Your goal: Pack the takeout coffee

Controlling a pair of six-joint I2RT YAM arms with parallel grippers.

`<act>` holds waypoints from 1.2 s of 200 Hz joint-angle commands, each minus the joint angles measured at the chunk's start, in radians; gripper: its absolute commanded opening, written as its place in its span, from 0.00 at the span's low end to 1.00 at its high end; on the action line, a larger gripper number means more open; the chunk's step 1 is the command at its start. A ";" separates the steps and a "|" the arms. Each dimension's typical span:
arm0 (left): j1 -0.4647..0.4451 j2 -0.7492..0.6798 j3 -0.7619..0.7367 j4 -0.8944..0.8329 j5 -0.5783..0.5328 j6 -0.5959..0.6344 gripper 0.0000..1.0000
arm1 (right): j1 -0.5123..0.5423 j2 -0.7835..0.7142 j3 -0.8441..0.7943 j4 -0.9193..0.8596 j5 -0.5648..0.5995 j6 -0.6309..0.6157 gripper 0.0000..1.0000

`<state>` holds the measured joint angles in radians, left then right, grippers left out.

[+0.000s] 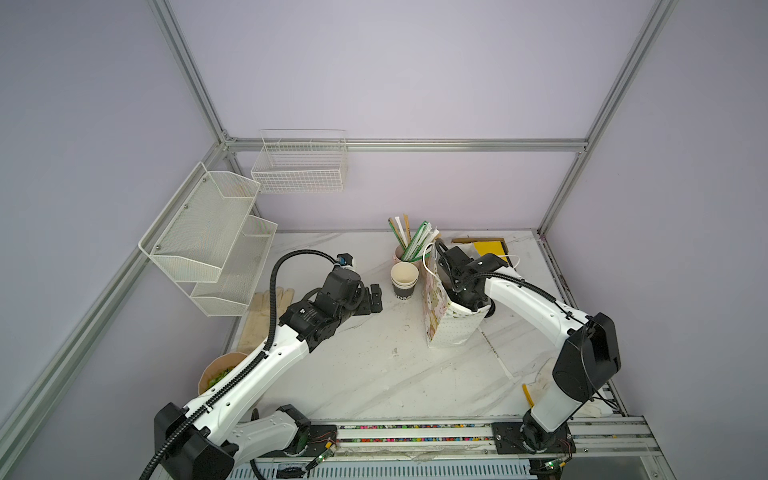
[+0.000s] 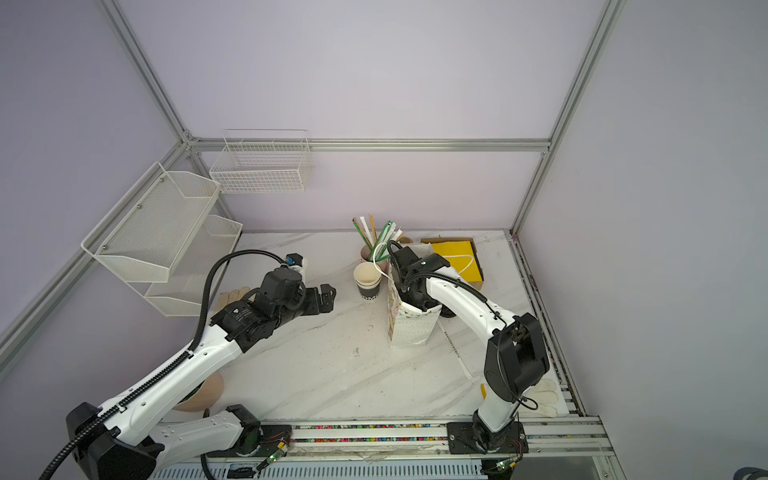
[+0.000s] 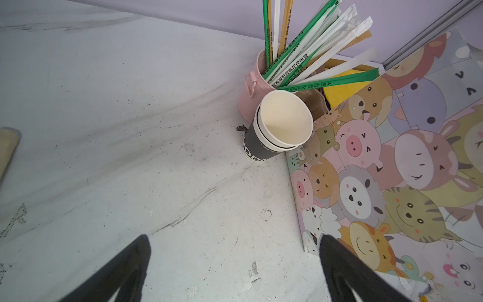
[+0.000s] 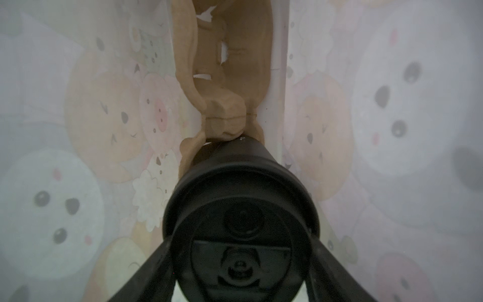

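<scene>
Takeout coffee [image 4: 235, 167]: black cup with a black lid, inside the cartoon-animal bag [image 1: 451, 332]. Its far end is against the brown pulp carrier [image 4: 232, 65] lying deeper in the bag. Right pincer [image 4: 240, 238] is down through the bag mouth, pinching the cup on both sides at the lid end. In both top views the bag hides the cup. Left pincer [image 1: 370, 300] is spread wide with nothing in it, well above the table [image 1: 374, 374], aimed toward the cup stack [image 1: 404, 279] but apart from it. The stack stands just beside the bag and the pink straw cup [image 3: 252, 99].
</scene>
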<state>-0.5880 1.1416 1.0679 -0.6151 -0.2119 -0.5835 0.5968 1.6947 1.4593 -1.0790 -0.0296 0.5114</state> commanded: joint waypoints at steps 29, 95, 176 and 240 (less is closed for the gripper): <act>0.009 -0.017 0.061 0.031 0.006 0.003 1.00 | 0.023 0.120 -0.110 -0.006 -0.075 -0.019 0.56; 0.011 -0.019 0.061 0.032 0.008 0.005 1.00 | 0.023 0.160 -0.123 -0.017 -0.069 -0.040 0.56; 0.010 -0.019 0.062 0.031 0.007 0.005 1.00 | 0.023 0.186 -0.184 0.025 -0.085 -0.054 0.56; 0.010 -0.019 0.062 0.032 0.008 0.006 1.00 | 0.023 0.207 -0.220 0.050 -0.089 -0.063 0.57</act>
<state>-0.5827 1.1416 1.0679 -0.6151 -0.2115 -0.5835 0.5964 1.7050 1.4261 -1.0439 -0.0181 0.4770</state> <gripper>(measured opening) 0.997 0.714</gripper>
